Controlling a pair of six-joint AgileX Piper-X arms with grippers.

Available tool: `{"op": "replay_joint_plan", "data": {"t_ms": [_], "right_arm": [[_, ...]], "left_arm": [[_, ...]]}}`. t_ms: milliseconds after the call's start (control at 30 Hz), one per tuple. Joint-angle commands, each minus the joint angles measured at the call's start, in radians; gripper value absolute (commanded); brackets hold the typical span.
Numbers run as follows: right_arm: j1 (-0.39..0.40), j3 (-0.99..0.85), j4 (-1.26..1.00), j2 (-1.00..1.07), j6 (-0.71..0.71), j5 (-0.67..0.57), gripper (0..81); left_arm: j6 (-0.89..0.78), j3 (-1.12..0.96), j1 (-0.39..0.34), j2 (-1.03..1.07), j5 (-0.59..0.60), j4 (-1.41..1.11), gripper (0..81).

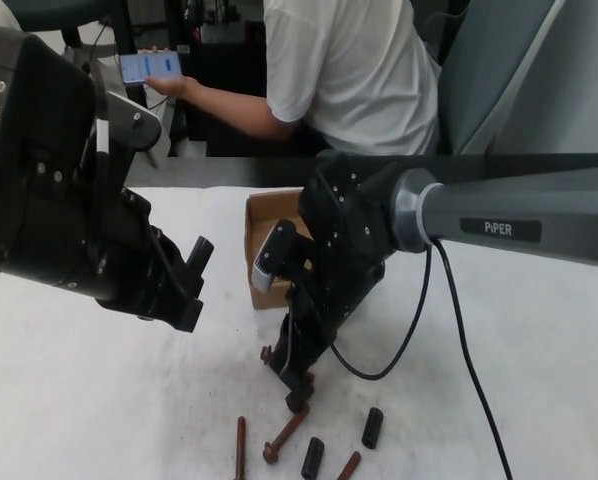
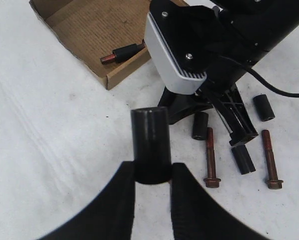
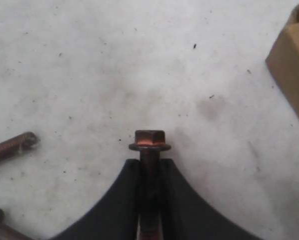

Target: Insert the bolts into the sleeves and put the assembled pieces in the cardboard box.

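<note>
My left gripper (image 2: 152, 171) is shut on a black sleeve (image 2: 150, 142), held above the white bench with its open end facing away; in the high view that sleeve (image 1: 201, 248) sticks out of the left gripper (image 1: 187, 285). My right gripper (image 3: 149, 167) is shut on a rusty bolt (image 3: 149, 141), whose hex head juts past the fingertips just above the bench. In the high view the right gripper (image 1: 297, 385) points down in front of the cardboard box (image 1: 267, 212). One assembled piece (image 2: 122, 52) lies in the box (image 2: 84, 30).
Loose bolts (image 1: 285, 435) (image 1: 241, 447) (image 1: 349, 465) and black sleeves (image 1: 312, 457) (image 1: 372, 427) lie at the near edge by the right gripper. A black cable (image 1: 419, 310) hangs from the right arm. A person sits behind the bench.
</note>
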Motion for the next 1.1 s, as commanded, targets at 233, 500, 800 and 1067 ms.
{"op": "replay_joint_plan", "data": {"t_ms": [233, 500, 800, 1067], "right_arm": [[-0.013, -0.012, -0.033, -0.187, 0.018, -0.134, 0.8], [-0.075, -0.012, -0.218, -0.385, 0.225, -0.288, 0.8], [-0.189, -0.005, -0.711, -0.454, 0.678, -0.396, 0.8], [-0.257, 0.106, -1.361, -0.454, 1.222, -0.410, 0.8]], "left_arm": [[0.001, -0.005, 0.002, -0.013, 0.012, -0.014, 0.3], [-0.029, -0.005, 0.002, -0.013, 0.057, -0.012, 0.3], [-0.115, -0.005, 0.002, -0.021, 0.185, -0.105, 0.3], [-0.217, -0.002, 0.002, -0.021, 0.236, -0.248, 0.3]]}}
